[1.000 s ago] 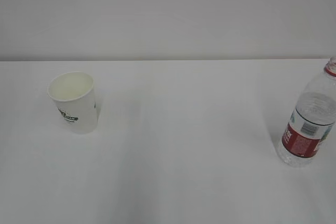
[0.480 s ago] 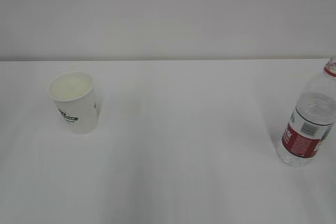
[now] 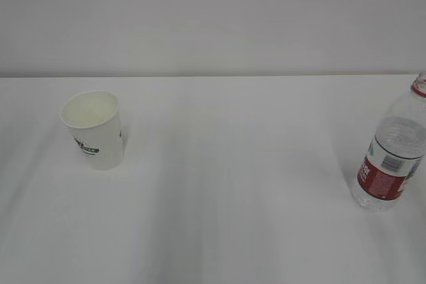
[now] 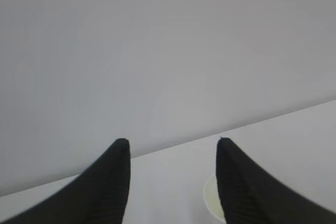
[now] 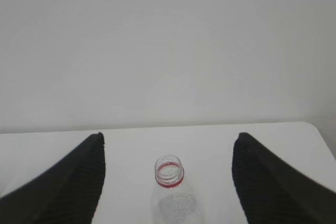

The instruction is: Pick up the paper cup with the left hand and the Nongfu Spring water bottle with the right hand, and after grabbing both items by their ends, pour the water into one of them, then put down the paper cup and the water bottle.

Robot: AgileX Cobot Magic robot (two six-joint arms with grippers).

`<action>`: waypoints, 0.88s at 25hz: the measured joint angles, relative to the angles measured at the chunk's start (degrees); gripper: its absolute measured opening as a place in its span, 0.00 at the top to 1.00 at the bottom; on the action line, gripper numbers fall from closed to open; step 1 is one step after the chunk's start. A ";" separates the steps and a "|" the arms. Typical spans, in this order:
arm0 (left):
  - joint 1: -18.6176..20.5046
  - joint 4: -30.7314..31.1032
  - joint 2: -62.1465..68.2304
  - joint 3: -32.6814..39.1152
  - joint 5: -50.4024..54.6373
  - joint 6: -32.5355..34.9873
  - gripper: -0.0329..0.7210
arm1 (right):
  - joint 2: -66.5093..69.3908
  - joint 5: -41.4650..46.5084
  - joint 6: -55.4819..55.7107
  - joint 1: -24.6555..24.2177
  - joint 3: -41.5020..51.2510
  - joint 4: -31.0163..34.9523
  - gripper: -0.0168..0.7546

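Both grippers, left (image 4: 170,142) and right (image 5: 168,137), stand open and empty: centre each on its target, cup (image 3: 93,128) and bottle (image 3: 389,151), before closing.

Lighting is bright, even and diffuse across all views; no glare. The small white tapered paper cup (image 3: 93,129) casts a faint soft shadow to its right. Exterior view is slightly soft. Both wrist views show near dark fingers (image 4: 107,182) blurred, out of focus.
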 joint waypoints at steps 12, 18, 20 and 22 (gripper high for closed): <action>-2.21 -0.98 8.72 1.68 -10.04 0.00 0.44 | 1.18 -4.89 0.00 0.00 9.90 0.09 0.24; -2.55 -1.34 12.08 4.12 -14.09 0.00 0.44 | 1.18 -8.54 0.00 0.00 12.19 0.09 0.24; -2.55 -1.46 13.41 4.12 -15.20 0.00 0.44 | 1.47 -8.67 0.00 0.00 12.19 0.09 0.24; -2.55 -1.72 15.10 4.12 -15.93 0.00 0.44 | 2.60 -8.80 -0.23 0.00 12.19 0.09 0.24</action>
